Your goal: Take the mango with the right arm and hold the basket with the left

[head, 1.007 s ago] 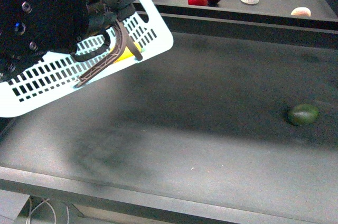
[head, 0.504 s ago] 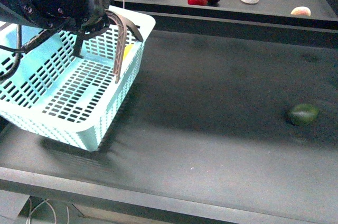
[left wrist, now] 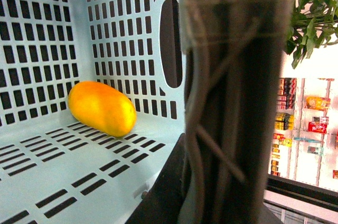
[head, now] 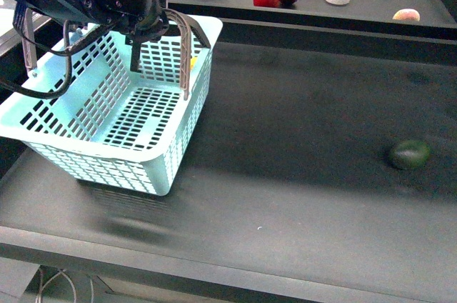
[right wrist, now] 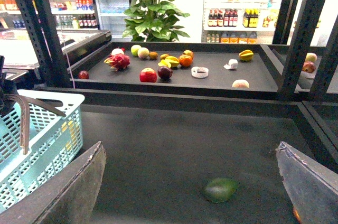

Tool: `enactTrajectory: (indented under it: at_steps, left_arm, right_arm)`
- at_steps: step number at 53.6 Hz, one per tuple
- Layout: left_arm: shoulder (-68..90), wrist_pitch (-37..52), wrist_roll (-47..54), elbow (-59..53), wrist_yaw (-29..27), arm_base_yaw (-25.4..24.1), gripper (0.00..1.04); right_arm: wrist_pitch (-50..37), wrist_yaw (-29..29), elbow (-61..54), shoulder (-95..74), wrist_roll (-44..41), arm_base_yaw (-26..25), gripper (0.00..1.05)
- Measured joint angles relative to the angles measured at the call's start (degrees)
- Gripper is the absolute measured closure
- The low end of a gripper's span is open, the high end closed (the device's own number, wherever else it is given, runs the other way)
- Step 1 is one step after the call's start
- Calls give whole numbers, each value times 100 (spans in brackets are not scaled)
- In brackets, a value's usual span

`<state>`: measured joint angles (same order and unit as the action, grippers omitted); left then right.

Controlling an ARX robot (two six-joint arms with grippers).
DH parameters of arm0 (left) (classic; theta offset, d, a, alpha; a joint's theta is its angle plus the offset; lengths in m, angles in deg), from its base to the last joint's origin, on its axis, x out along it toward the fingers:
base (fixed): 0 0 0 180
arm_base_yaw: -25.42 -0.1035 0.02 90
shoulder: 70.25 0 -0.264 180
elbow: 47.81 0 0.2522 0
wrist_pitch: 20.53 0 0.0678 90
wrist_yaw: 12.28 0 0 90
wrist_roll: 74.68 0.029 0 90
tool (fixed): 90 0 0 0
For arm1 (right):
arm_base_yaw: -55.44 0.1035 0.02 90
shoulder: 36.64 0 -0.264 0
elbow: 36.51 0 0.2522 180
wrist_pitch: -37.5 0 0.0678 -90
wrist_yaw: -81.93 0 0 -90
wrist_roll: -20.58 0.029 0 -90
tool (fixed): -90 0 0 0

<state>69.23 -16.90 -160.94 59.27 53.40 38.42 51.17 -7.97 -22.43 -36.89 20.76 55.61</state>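
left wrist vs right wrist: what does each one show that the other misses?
Left wrist only: a clear view of the mango lying inside on the slotted floor, and a basket handle close up, blocking much of the frame.
Right wrist only: the dark green fruit on the black table, the fruit tray behind, and the right hand open and empty.
Both: the basket and the store shelves behind.
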Motion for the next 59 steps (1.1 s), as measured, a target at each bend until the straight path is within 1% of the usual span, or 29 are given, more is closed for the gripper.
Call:
enactTrajectory:
  at_steps: [2, 3, 6, 7, 10, 12, 16, 17, 26, 29, 33, 50, 59]
  left_arm:
    - [24, -94, -42, 79, -33, 2, 91]
    - [28, -107, -46, 90, -55, 2, 89]
    - [55, -175, -48, 136, -140, -2, 78]
    - [57, -179, -50, 138, -157, -4, 77]
    - [59, -219, -37, 138, -219, -11, 66]
    - [59, -219, -22, 138, -225, -11, 61]
    - [52, -199, 74, 122, -260, -11, 46]
    - [48, -199, 76, 111, -258, -11, 44]
    - [-208, -98, 267, -310, -317, -9, 14]
    - [-356, 20, 463, -511, -321, -9, 6]
    - [-664, 310, 697, -881, -352, -9, 9]
    - [-2632, 1250, 1899, -2931, -448, -20, 8]
    - [-3877, 1534, 2568, -3969, -522, -114, 8]
  right_arm:
    - [0, 0, 0, 0, 0, 0, 8]
    - [0, 0, 0, 0, 0, 0, 8]
    - [0, 0, 0, 0, 0, 2, 8]
    - [0, 0, 0, 2, 0, 2, 8]
    - [0, 0, 0, 0, 0, 0, 8]
    - [0, 0, 0, 0, 0, 0, 8]
    - [0, 0, 0, 0, 0, 0, 8]
    - [0, 0, 0, 0, 0, 0, 8]
    - [0, 0, 0, 0, 0, 0, 8]
    - [0, 0, 0, 0, 0, 0, 8]
    - [0, 0, 0, 0, 0, 2, 8]
    - [0, 0, 0, 0, 0, 0, 8]
    - [0, 0, 0, 0, 0, 0, 8]
